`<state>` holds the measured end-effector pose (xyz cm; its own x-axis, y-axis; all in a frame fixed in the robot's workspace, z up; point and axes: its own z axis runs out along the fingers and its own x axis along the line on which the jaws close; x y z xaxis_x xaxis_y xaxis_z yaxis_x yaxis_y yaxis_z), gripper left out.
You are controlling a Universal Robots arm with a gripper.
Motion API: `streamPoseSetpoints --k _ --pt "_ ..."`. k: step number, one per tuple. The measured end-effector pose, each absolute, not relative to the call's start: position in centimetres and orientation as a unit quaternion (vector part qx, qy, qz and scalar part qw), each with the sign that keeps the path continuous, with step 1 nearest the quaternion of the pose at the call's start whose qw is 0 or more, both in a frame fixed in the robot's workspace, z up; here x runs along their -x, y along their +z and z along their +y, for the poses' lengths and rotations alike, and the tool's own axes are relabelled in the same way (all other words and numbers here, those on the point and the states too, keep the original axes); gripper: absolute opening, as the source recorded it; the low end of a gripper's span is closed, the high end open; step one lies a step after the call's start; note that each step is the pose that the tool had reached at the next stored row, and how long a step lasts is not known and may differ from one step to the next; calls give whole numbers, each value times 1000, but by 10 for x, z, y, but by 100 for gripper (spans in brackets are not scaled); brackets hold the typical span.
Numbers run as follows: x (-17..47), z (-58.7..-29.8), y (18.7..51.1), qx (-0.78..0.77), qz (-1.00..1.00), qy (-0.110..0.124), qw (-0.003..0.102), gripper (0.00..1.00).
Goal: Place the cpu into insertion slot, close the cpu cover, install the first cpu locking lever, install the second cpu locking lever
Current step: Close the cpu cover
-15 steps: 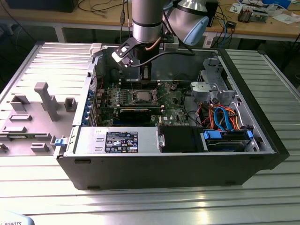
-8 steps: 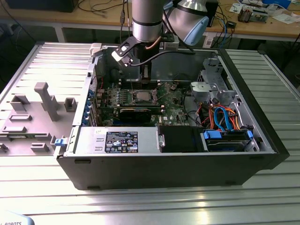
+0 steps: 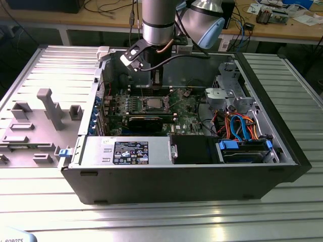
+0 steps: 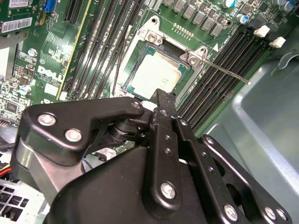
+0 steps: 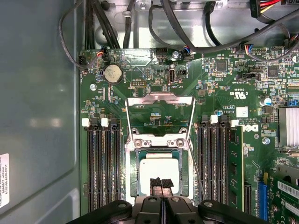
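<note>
While hanging inside the open black computer case (image 3: 192,181) on the ribbed metal table (image 3: 151,222), holding the black two-fingered hand (image 5: 161,183) low over the green motherboard (image 5: 224,107). Pressing the two black fingertip pads (image 5: 155,182) together, pinching nothing, and poising them right over one edge of the small flat square cpu (image 5: 159,167) with the silvery-grey top; touching it or just clear of it, impossible to tell.

Showing, in the first wrist view, that cpu lying flat inside the small square silver-rimmed insertion slot (image 5: 130,172), between banks of long black memory slots (image 5: 100,163). Showing there too the thin silver cpu cover (image 5: 161,98), a frame plate standing open, tipped up from its hinge at the side of the slot away from the hand, with bare board visible through its square window.

Showing more plainly in the second wrist view a thin silver wire locking lever (image 4: 224,71), sticking out free from a corner of the slot and slanting across the memory slots, not latched down.

Giving, in the exterior view, the wider setting: the grey robot arm (image 3: 157,20) standing over the case, a long black graphics card (image 3: 146,121) just beside the slot, and grey fixture blocks (image 3: 48,106) sitting on the table at the exterior view's left, outside the case.
</note>
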<state>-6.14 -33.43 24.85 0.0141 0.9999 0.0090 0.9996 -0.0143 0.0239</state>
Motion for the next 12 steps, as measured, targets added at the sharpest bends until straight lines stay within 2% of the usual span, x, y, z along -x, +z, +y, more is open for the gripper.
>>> streamPoseSetpoints --k 12 --pt "61 -334 252 -712 702 12 5 11"
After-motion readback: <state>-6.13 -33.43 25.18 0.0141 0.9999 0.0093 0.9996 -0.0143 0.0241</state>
